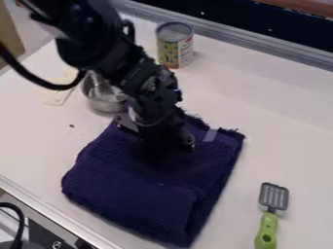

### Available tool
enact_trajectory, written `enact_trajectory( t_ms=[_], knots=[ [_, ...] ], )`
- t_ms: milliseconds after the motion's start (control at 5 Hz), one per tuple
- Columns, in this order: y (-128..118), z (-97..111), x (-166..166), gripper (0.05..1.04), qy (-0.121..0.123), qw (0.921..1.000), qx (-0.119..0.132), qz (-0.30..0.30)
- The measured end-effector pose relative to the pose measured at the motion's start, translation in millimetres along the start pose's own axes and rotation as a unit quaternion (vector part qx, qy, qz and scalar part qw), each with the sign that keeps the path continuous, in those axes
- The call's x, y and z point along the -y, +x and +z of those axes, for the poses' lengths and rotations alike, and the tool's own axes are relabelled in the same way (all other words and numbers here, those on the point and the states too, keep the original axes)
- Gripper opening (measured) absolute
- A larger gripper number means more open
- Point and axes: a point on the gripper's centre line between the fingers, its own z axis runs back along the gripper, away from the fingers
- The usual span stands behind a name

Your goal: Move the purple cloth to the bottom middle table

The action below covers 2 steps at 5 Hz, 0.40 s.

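One folded purple cloth (137, 189) lies on the desk (286, 141); the jaws of the arm (107, 56) sit low over its far part, likely for a grasp, but I cannot tell their opening or hold.

You have your black arm (98, 48) coming in at the upper left of the camera view, its thick upper section leaning down and to the right, with a black cable (58, 87) bowing out below it from the left edge and curving back up toward the joint. From there your forearm and wrist (151, 90) slant down on the same diagonal, narrower and knobbly with joints and housings. At the end your black gripper (159, 148) hangs steeply, pointing down near the middle of the view, its tip lost in dark against dark.
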Motion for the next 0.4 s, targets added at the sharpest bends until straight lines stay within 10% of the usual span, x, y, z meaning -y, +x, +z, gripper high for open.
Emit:
enact_trajectory(
  t_ms=[400],
  knots=[
    [-11.1, 5.3, -5.7, 0.053, -0.008, 0.9998, -0.017, 0.006]
  ],
)
